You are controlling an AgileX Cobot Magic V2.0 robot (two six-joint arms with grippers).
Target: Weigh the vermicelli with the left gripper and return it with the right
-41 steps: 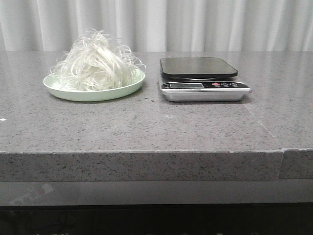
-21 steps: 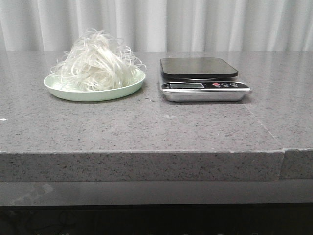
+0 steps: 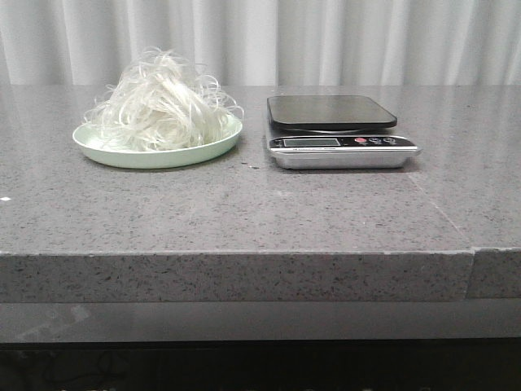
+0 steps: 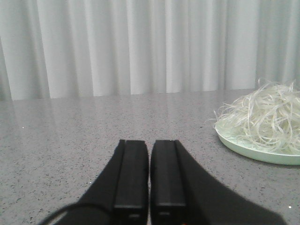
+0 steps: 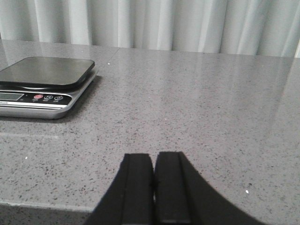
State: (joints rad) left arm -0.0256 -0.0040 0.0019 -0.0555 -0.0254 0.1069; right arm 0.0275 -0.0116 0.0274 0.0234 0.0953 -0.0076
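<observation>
I see a grey speckled counter (image 3: 244,212) running back to a white curtain (image 3: 326,41), with a seam crossing its right end. The vermicelli (image 3: 163,106) sits heaped on a pale green plate (image 3: 155,155) at the left, just beside a scale (image 3: 338,142) whose dark platform is bare. My left gripper (image 4: 149,178) and right gripper (image 5: 153,187) both hang low over the counter near its front edge, fingers pressed together on nothing.

You have the vermicelli (image 3: 163,102), a loose tangle of pale white strands, heaped on the light green plate (image 3: 106,151), which sits just left of the scale (image 3: 338,132), its black platform bare.
</observation>
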